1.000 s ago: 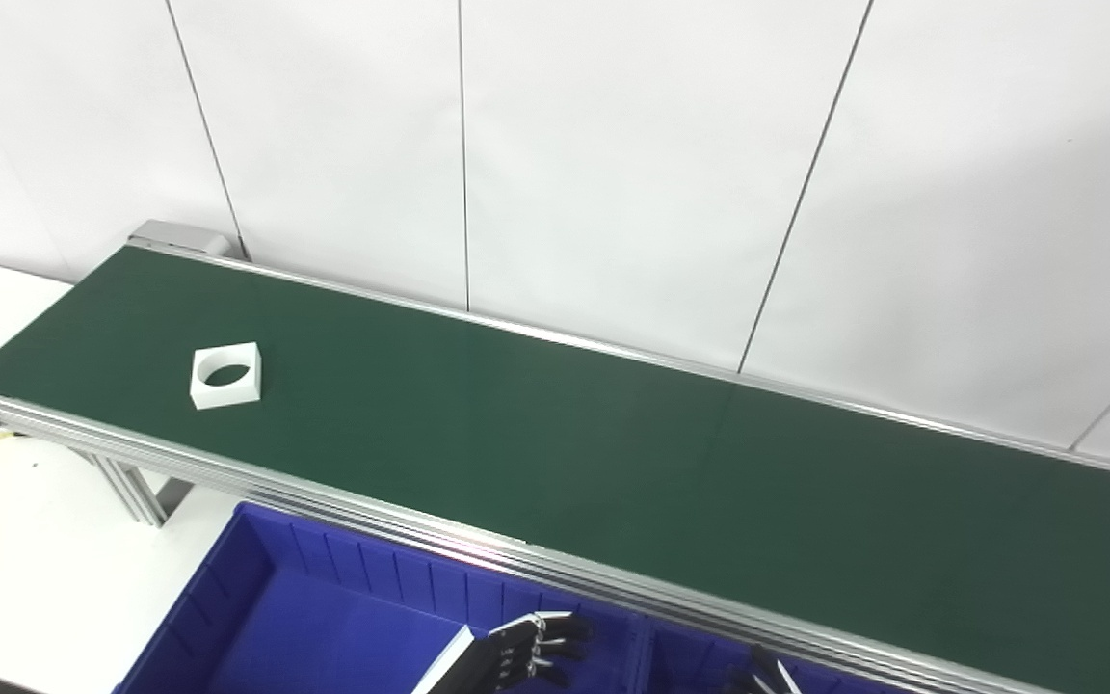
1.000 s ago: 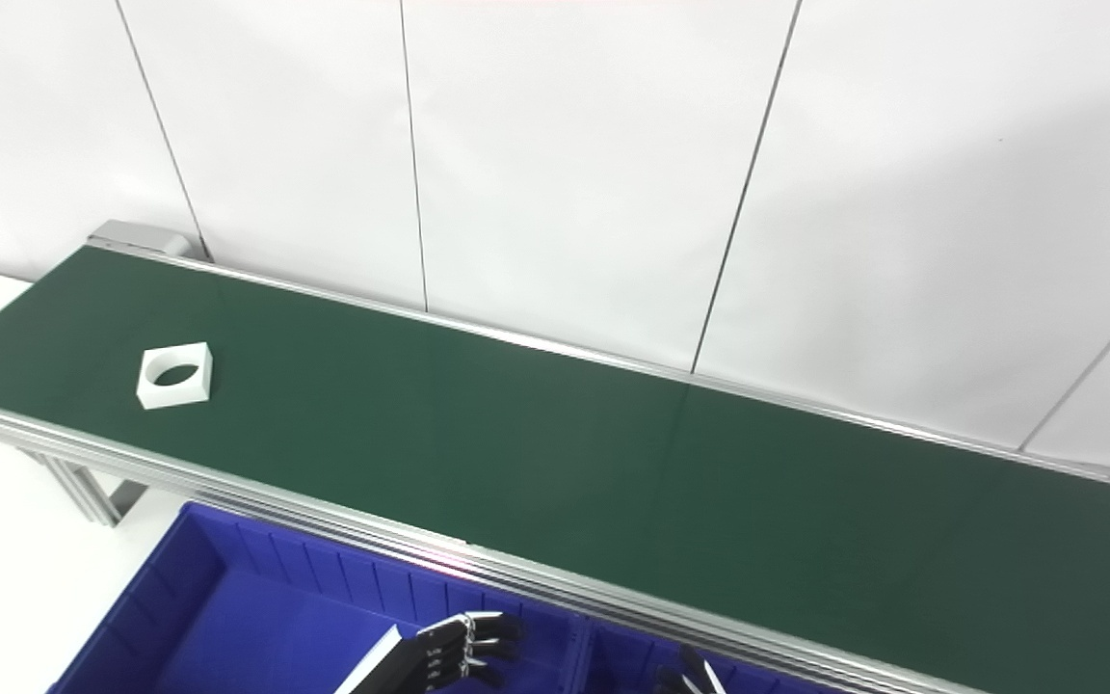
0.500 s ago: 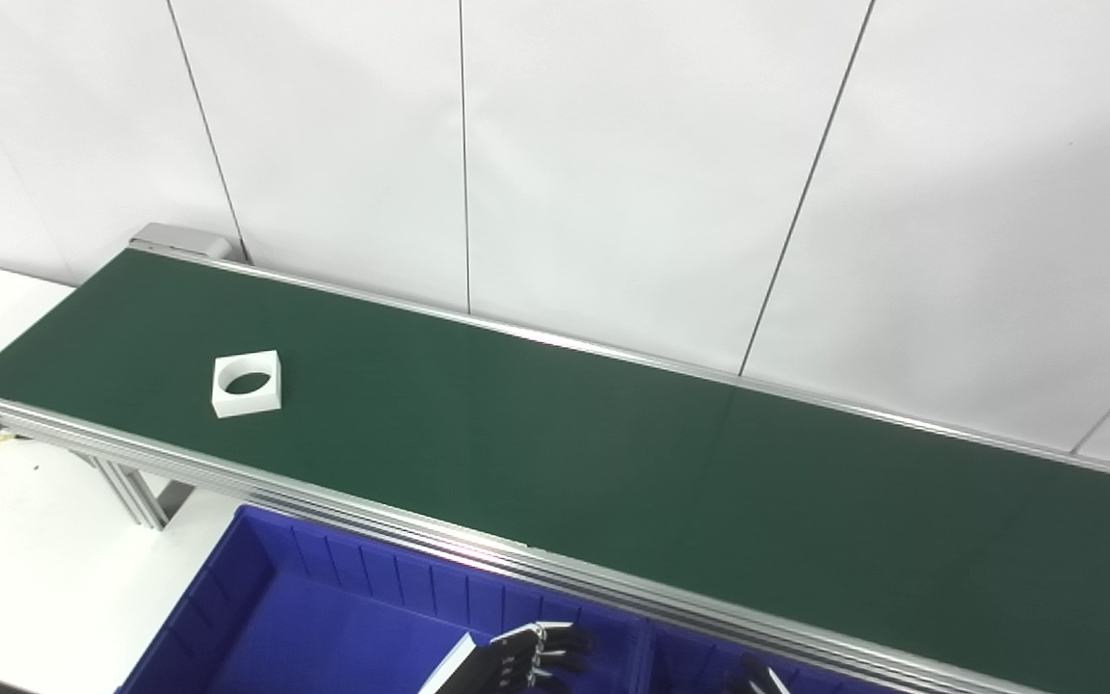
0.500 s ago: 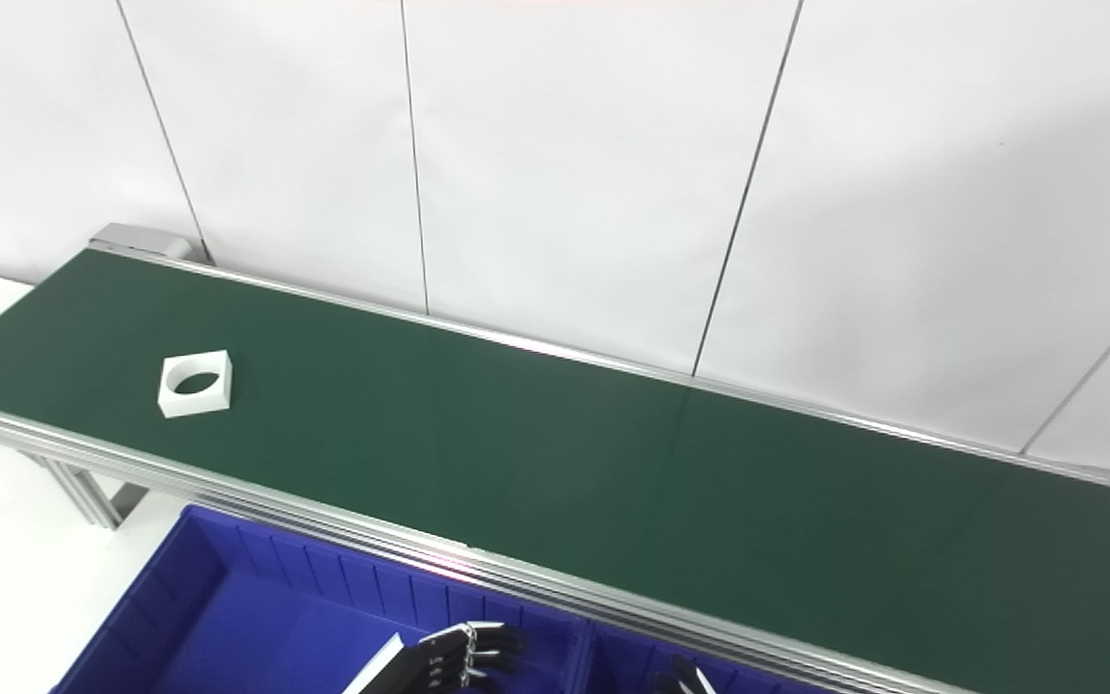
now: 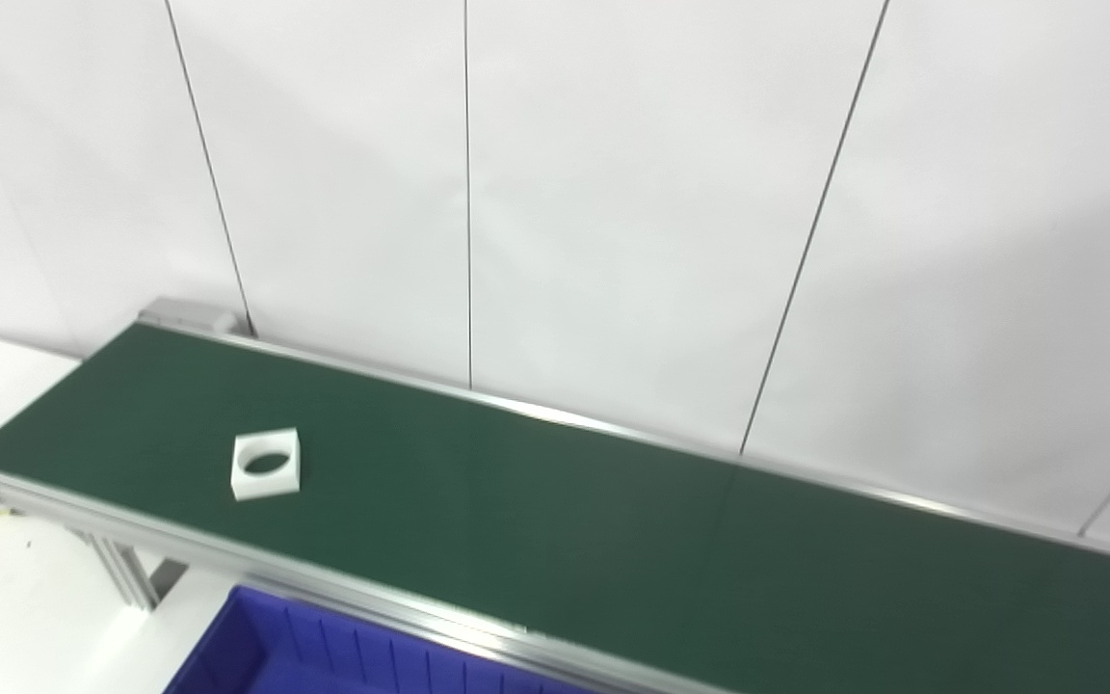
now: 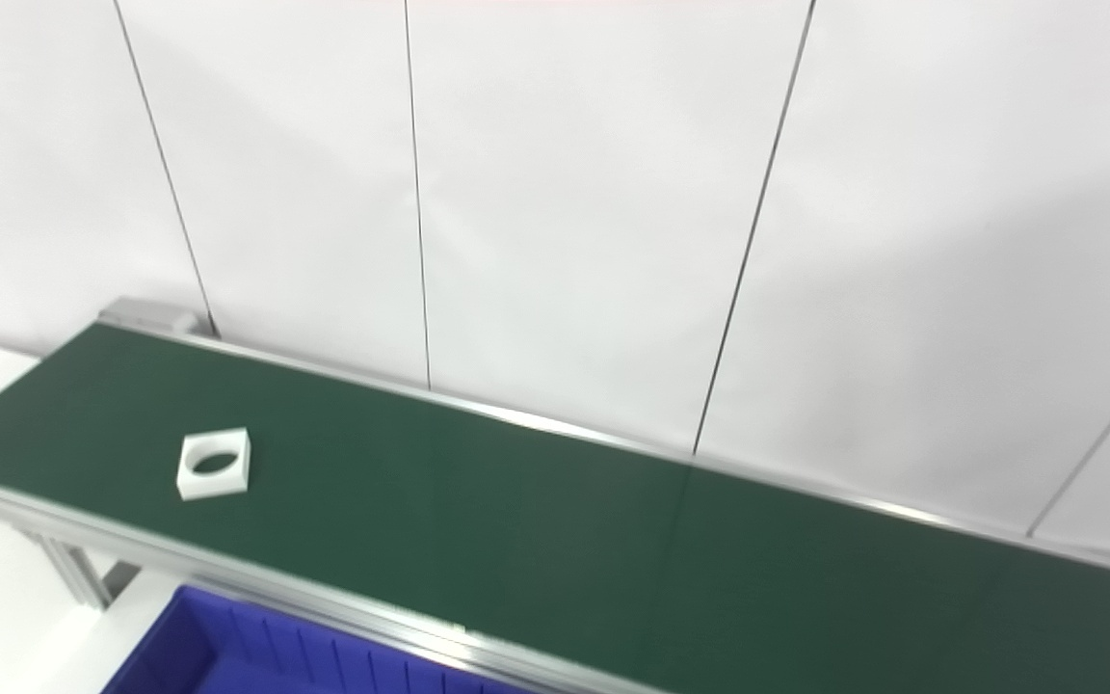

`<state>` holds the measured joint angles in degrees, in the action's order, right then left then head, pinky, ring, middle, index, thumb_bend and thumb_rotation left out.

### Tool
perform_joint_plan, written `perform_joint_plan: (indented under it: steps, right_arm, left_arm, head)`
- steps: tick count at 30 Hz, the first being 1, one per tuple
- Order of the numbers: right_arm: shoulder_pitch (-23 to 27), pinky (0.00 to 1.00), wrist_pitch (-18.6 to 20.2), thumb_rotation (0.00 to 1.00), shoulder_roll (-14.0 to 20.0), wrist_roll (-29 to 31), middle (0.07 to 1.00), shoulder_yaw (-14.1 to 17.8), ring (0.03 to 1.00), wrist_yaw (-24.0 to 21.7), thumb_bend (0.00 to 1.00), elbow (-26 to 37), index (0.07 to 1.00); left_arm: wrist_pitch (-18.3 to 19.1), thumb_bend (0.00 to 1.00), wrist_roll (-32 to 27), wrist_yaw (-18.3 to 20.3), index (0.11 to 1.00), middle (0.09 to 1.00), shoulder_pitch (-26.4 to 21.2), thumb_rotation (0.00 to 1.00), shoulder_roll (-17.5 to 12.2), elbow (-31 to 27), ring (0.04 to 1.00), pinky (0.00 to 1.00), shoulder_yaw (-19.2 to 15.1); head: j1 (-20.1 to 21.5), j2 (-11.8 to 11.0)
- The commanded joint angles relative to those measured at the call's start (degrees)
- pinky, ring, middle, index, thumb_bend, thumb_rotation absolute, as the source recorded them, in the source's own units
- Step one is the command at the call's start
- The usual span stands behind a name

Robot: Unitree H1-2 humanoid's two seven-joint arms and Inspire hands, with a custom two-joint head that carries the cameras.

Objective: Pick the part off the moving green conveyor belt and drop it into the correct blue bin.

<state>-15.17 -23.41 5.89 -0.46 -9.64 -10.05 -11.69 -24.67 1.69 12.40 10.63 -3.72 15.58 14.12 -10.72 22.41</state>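
A white square part with a round hole lies flat on the green conveyor belt, near the belt's left end and closer to its front rail. The same part shows in the right eye view. Only the top rim of a blue bin shows at the bottom edge, below the belt's front rail. Neither hand is in either view.
The belt's aluminium front rail runs from lower left toward the bottom middle. A white tabletop and the conveyor's metal legs lie at the left. White wall panels stand right behind the belt.
The camera has tilted upward, so the whole scene sits lower and both hands and most of the bins have dropped out of view. The white part has travelled a little to the right along the belt.
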Motion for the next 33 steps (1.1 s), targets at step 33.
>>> perform_joint_plan:
  steps: [33]
  right_arm:
    - [0.35, 0.79, -3.51, 0.27, -0.50, 0.25, 0.872, 0.19, 0.838, 0.36, 0.92, 1.36, 0.911]
  left_arm:
    - [1.64, 1.00, 0.98, -0.69, 0.771, 0.783, -7.45, 0.29, -1.15, -22.34, 0.750, 0.63, -5.32]
  head:
    - [0.73, 0.58]
